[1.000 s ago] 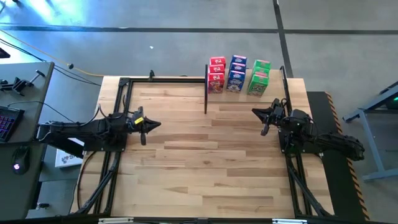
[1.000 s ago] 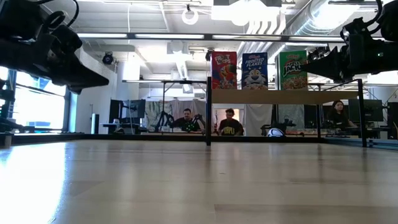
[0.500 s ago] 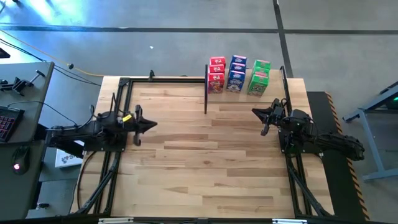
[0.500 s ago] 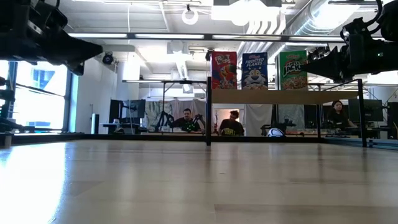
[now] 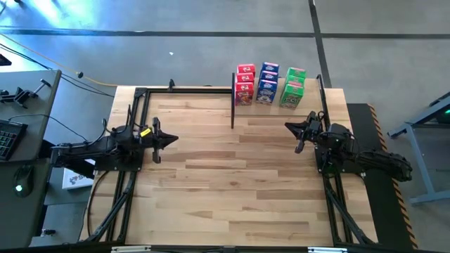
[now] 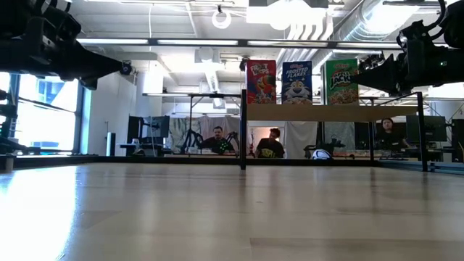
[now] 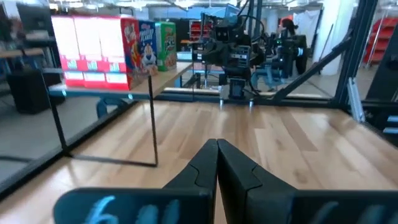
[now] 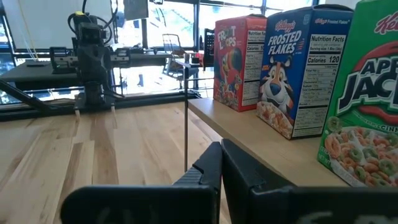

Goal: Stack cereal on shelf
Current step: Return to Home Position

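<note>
- on the shelf (image 6: 290,113), at the table's far edge toward the right arm's side, how does the cereal stand?
- the high view shows three files running back, side by side and upright: red cereal boxes (image 5: 245,84), blue cereal boxes (image 5: 268,83), green cereal boxes (image 5: 293,87). the low view shows only the front box of each colour, with the rest hidden behind.
- what does the low view add?
- the board raised on thin black posts above the table (image 5: 232,190), and people seated in the room beyond, seen beneath it.
- and the claws?
- the left gripper (image 5: 176,140) hangs over the table's left part, near the black frame rail (image 5: 138,105), pointing toward the middle. its wrist view shows the two fingers (image 7: 202,171) pressed together, gripping nothing. the right gripper (image 5: 287,126) hangs over the right part, just in front of the shelf's right end. its fingers (image 8: 208,165) are likewise pressed tight around nothing. from above, only dark tips show.
- where is the room to move?
- a broad run of planks lies between the two grippers, which are well apart. the left post (image 6: 243,145) stands near the table's middle line, and the right post (image 6: 423,138) stands near the right gripper. both grippers show high in the low view, off the tabletop.
</note>
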Action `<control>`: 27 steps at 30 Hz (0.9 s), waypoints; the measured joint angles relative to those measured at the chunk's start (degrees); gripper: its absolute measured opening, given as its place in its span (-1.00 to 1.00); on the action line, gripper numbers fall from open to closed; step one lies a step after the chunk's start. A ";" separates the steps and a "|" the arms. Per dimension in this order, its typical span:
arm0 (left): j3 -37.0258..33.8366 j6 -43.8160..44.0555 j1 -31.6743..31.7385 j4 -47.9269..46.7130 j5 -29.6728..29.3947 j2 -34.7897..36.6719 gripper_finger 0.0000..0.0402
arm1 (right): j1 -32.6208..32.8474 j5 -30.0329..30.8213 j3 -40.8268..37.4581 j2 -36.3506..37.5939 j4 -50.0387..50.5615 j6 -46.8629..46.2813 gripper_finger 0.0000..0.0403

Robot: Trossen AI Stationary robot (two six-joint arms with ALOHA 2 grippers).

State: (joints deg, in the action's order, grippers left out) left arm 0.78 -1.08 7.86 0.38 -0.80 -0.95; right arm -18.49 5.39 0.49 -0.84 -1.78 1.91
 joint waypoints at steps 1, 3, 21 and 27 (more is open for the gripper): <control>0.00 1.18 0.00 -0.07 0.00 0.00 -1.00 | -0.01 0.00 0.00 0.00 0.00 0.00 -1.00; 0.00 2.74 0.00 -0.03 0.00 0.00 -1.00 | -0.01 0.00 0.00 0.00 -0.02 0.00 -1.00; 0.00 3.89 0.00 -0.04 0.00 0.00 -0.99 | -0.01 0.02 -0.02 0.00 -0.02 0.00 -1.00; 0.00 3.90 0.00 -0.04 0.00 0.00 -0.98 | -0.01 0.02 -0.02 0.00 -0.02 0.00 -1.00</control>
State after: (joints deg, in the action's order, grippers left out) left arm 0.78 2.82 7.86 0.34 -0.80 -0.95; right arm -18.50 5.41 0.47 -0.84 -1.80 1.91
